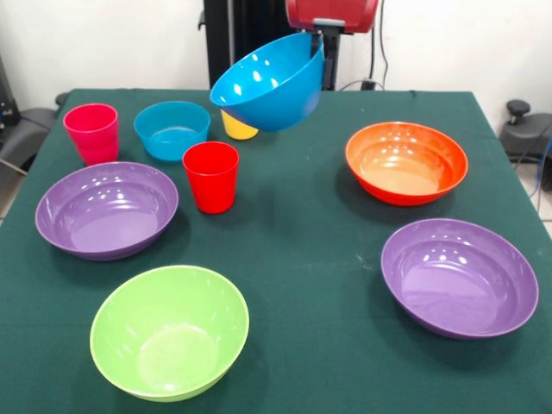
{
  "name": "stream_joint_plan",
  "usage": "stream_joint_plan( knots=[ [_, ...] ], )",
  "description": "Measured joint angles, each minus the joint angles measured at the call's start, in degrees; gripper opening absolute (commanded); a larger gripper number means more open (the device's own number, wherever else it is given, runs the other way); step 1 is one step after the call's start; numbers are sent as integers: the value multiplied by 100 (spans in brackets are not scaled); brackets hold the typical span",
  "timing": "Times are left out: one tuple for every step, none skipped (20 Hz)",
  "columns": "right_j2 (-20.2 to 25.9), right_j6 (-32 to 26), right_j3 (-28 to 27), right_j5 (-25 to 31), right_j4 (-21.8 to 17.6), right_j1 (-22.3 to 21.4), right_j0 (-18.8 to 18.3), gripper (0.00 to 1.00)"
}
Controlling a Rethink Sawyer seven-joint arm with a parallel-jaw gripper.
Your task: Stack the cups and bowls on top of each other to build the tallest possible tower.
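My gripper [323, 53] comes down from the top and is shut on the rim of the deep blue bowl [269, 82], which hangs tilted above the table's far middle. Behind it the yellow cup [236, 128] is partly hidden. The red cup [211, 176] stands upright left of centre. The pink-magenta cup [91, 132] stands at the far left, next to the smaller blue bowl [172, 130]. One purple bowl [107, 210] lies at the left, another [460, 277] at the near right. The orange bowl [406, 162] lies at the right. The lime green bowl [170, 332] lies at the near left. No tower shows.
The green cloth table [310, 250] bears all the things. The robot's black pedestal [233, 34] stands behind the far edge. Dark objects stand beside the table at the left edge [21, 129] and right edge [522, 129].
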Motion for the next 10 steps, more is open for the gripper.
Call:
stream_joint_plan(
  knots=[
    [3, 0, 0, 11, 0, 0, -2, 0],
    [9, 0, 0, 21, 1, 1, -2, 0],
    [15, 0, 1, 33, 0, 0, -1, 0],
    [31, 0, 0, 57, 1, 1, -4, 0],
    [38, 0, 0, 70, 1, 0, -6, 0],
    [45, 0, 0, 84, 1, 0, -9, 0],
    [55, 0, 0, 99, 0, 0, -14, 0],
    [59, 0, 0, 105, 0, 0, -17, 0],
    [68, 0, 0, 119, 0, 1, -22, 0],
    [75, 0, 0, 136, 0, 0, -28, 0]
  ],
)
